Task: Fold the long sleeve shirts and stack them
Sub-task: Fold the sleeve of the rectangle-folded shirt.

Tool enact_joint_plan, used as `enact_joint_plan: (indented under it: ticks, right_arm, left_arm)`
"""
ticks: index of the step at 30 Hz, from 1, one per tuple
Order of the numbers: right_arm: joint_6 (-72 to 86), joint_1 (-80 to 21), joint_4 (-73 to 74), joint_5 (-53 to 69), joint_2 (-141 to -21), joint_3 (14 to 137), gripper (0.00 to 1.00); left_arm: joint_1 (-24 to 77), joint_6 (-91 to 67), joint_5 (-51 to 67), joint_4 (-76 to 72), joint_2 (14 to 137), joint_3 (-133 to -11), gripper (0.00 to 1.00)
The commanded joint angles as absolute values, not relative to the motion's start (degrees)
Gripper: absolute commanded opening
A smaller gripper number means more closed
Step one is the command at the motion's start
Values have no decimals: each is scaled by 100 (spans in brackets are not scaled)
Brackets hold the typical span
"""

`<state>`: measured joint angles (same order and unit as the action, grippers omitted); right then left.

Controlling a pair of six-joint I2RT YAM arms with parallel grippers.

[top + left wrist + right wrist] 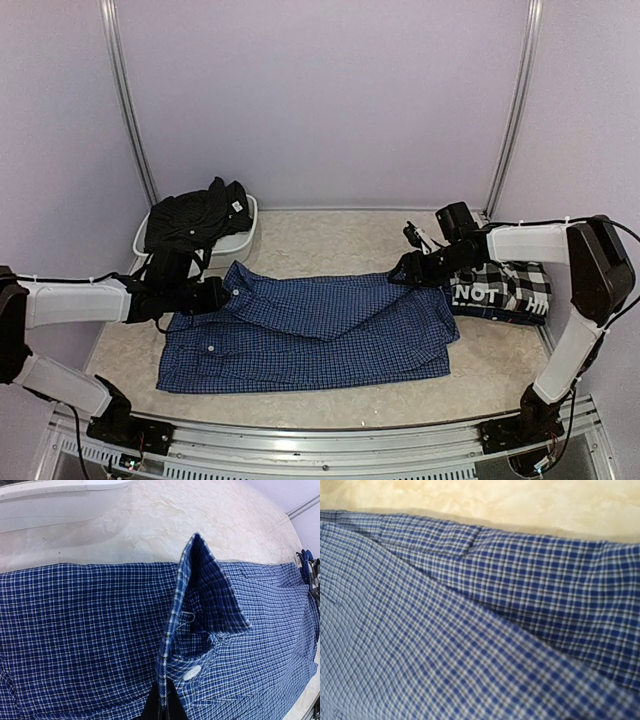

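Note:
The blue checked shirt (310,335) lies spread across the middle of the table. My left gripper (222,295) is shut on a sleeve's cuff at its back left; in the left wrist view the dark fingers (150,707) pinch the cloth beside a white button (192,672), and the cuff (205,590) stands up. My right gripper (405,270) is at the shirt's far right edge, where a fold rises to it. Blurred blue cloth (470,650) fills the right wrist view and hides the fingers. The black-and-white check shirt (505,288) lies folded at the right. The black shirt (195,215) is heaped on a basin.
A white basin (247,235) stands at the back left under the black shirt. Its rim also shows in the left wrist view (60,500). Purple walls with metal posts close in the back and sides. A metal rail runs along the near edge (320,445).

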<state>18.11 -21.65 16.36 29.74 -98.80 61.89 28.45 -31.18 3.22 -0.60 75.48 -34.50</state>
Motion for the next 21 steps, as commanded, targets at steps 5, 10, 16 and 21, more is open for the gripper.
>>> enact_joint_plan:
  ticks: [5, 10, 16, 21]
  right_arm:
    - [1824, -2228, 1529, 2927, -9940, 6164, 66]
    - [1828, -2230, 1512, 2940, -9958, 6171, 66]
    - [1815, -2234, 1520, 2953, -9971, 6192, 66]
    - [1826, -2251, 1514, 2949, -9956, 6140, 66]
  left_arm:
    - [2800, -3215, 55, -259, 7629, -3262, 0]
    - [2797, -3266, 70, -286, 7621, -3127, 1]
    - [2808, -3343, -55, -292, 7579, -2984, 6]
    - [2804, -3357, -404, -182, 7522, -2991, 22]
